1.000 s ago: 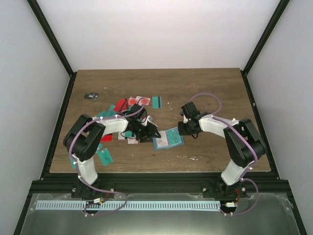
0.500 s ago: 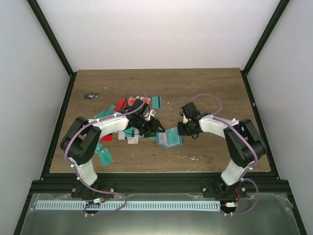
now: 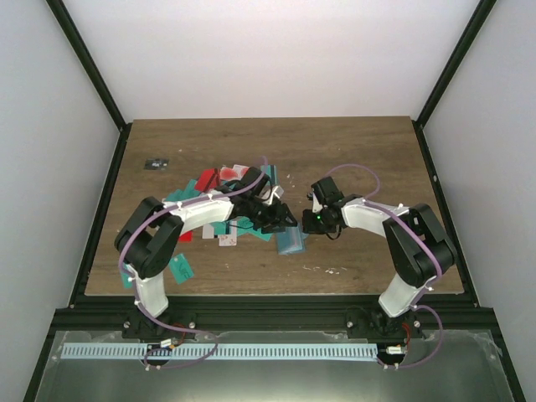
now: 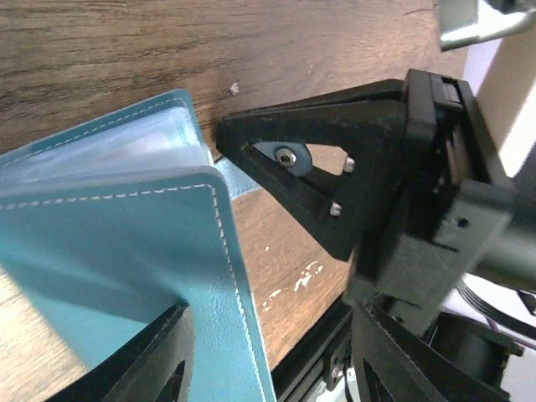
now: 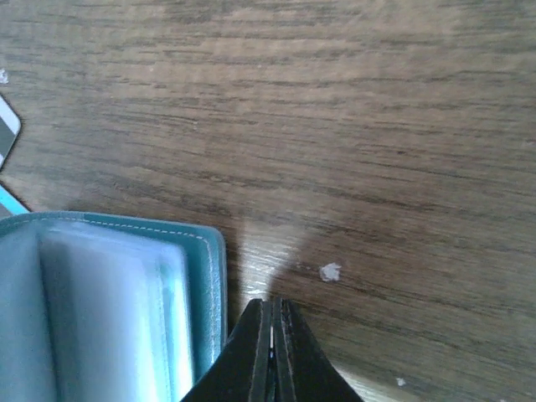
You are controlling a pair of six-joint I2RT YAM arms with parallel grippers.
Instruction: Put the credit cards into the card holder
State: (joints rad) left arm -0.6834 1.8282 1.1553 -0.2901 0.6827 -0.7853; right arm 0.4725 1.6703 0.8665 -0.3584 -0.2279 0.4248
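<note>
**Left pincer (image 4: 270,314) half open at the holder (image 4: 109,243); right pincer (image 5: 272,306) shut**

1. Left pincer. Your jaws stand about halfway apart. The holder's raised teal cover stands between them and leans against one finger. The wrist view does not let you tell whether both fingers press on it.

2. Right pincer. Your fingers are pressed flat together with nothing seen between them. Their tips sit low over the table (image 3: 360,151), just beside the holder's stitched corner. Whether they touch its edge cannot be told.

3. Holder. It lies open near the middle of the table, between your two pincers. One cover is lifted, and light, clear pockets show inside.

4. Cards (image 3: 219,180). A loose heap of teal, red and white-pink lies on the table left of the holder, partly under your left arm. One teal card lies apart from the heap, near that arm's base.

5. Dark item (image 3: 155,163). It sits near the table's far left corner, well apart from the heap, and is too small to identify.
</note>
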